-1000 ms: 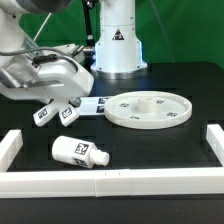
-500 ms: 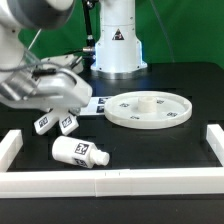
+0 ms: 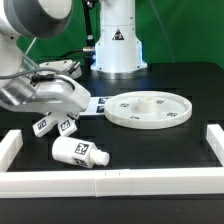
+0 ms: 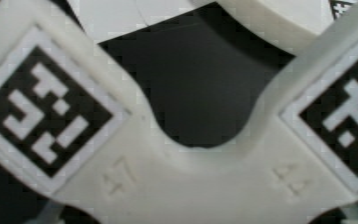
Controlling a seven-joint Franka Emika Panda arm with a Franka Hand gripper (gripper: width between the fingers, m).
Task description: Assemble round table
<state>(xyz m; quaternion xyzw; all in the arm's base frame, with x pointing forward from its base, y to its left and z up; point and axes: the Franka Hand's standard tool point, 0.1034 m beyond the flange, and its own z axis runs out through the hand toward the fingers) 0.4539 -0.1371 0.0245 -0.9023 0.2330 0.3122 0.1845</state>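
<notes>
The cross base [image 3: 55, 125] sits at the exterior view's left of the black desk [image 3: 150, 145], right under the end effector [image 3: 58, 112]. The leg [image 3: 80, 151] lies on its side nearby and the round top [image 3: 148, 108] is well apart. The fingers are closed on the base. The base looks like light, stiff, smooth plastic, so pinching across one narrow arm near the centre seems safer than the tagged tips, which could slip.
</notes>
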